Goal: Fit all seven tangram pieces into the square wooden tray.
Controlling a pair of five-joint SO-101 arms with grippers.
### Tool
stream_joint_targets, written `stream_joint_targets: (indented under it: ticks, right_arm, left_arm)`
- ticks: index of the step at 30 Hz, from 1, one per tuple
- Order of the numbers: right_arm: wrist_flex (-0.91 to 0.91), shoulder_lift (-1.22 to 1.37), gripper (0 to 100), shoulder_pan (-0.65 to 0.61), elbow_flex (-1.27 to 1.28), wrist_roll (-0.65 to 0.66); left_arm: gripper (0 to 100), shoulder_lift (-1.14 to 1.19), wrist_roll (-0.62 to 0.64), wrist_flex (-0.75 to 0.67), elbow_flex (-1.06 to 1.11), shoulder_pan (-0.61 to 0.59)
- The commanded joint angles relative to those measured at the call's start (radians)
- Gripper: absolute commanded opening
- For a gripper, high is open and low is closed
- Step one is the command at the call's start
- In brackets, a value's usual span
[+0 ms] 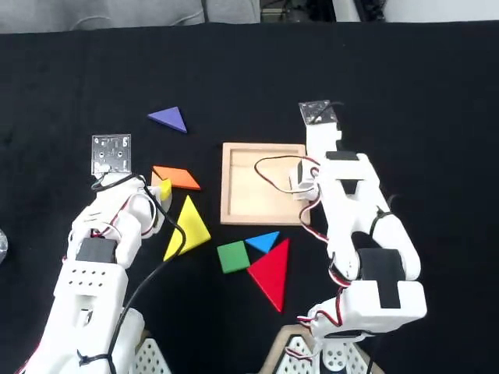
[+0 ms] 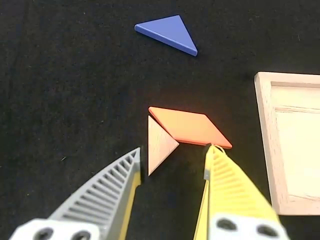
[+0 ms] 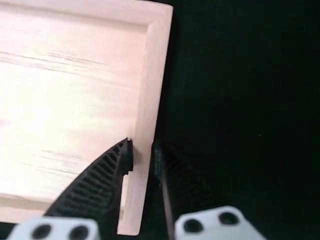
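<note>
The square wooden tray (image 1: 234,183) lies mid-table, its floor showing bare wood. My right gripper (image 1: 301,184) straddles the tray's right wall (image 3: 155,75), one finger inside and one outside, shut on it (image 3: 142,150). My left gripper (image 2: 173,150) is open around a small plain wooden triangle (image 2: 159,145) that touches the orange parallelogram (image 2: 190,126) (image 1: 175,177). In front of the tray lie the yellow triangle (image 1: 188,227), green square (image 1: 233,256), blue triangle (image 1: 263,241) and red triangle (image 1: 273,271). A purple triangle (image 1: 168,118) (image 2: 169,32) sits farther back on the left.
Two small square circuit boards are mounted on the arms' wrists, one (image 1: 111,153) on the left arm and one (image 1: 318,111) on the right arm. A thin cable (image 1: 273,167) loops over the tray. Grey fabric (image 1: 117,12) borders the table's far edge.
</note>
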Motion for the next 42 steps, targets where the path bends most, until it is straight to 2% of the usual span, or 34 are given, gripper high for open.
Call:
stream_joint_targets:
  ticks: [1, 6, 10, 14, 16, 19, 23, 24, 28, 32, 37, 42]
  right_arm:
    - [-0.018, -0.058, 1.1, -0.028, -0.010, 0.041]
    - [-0.018, -0.058, 1.1, -0.037, -0.010, 0.049]
    - [-0.020, -0.058, 1.1, -0.074, -0.016, 0.103]
    - [-0.040, -0.058, 1.2, -0.075, -0.013, 0.100]
    - [-0.038, -0.064, 1.8, -0.051, -0.015, 0.048]
    - [-0.037, -0.067, 11.1, -0.012, -0.015, -0.015]
    - [-0.034, -0.067, 25.0, -0.005, -0.008, -0.018]
    - [-0.025, -0.067, 25.0, -0.005, -0.008, -0.018]
    - [-0.012, -0.067, 21.7, -0.006, -0.013, -0.018]
    - [-0.012, -0.065, 21.6, -0.008, -0.010, -0.018]
    - [-0.009, -0.058, 21.1, -0.044, -0.007, -0.018]
    - [0.000, -0.067, 8.3, -0.098, 0.022, -0.018]
  left_arm:
    - [21, -0.018, 0.008, -0.018, -0.008, 0.004]
    - [21, -0.018, 0.008, -0.018, -0.008, 0.004]
    - [21, -0.018, 0.008, -0.018, -0.008, 0.004]
    - [21, -0.018, 0.008, -0.018, -0.007, 0.004]
    - [21, -0.018, 0.008, -0.018, -0.007, 0.004]
    - [21, -0.018, 0.008, -0.018, -0.007, 0.004]
    - [21, -0.014, 0.006, -0.012, -0.007, 0.008]
    - [21, -0.008, -0.021, 0.002, -0.010, 0.018]
    - [21, -0.008, -0.284, 0.180, -0.062, 0.174]
    - [21, -0.008, -0.273, 0.285, -0.140, 0.188]
    - [21, -0.006, -0.265, 0.298, -0.145, 0.189]
    - [21, 0.035, -0.264, 0.299, -0.133, 0.189]
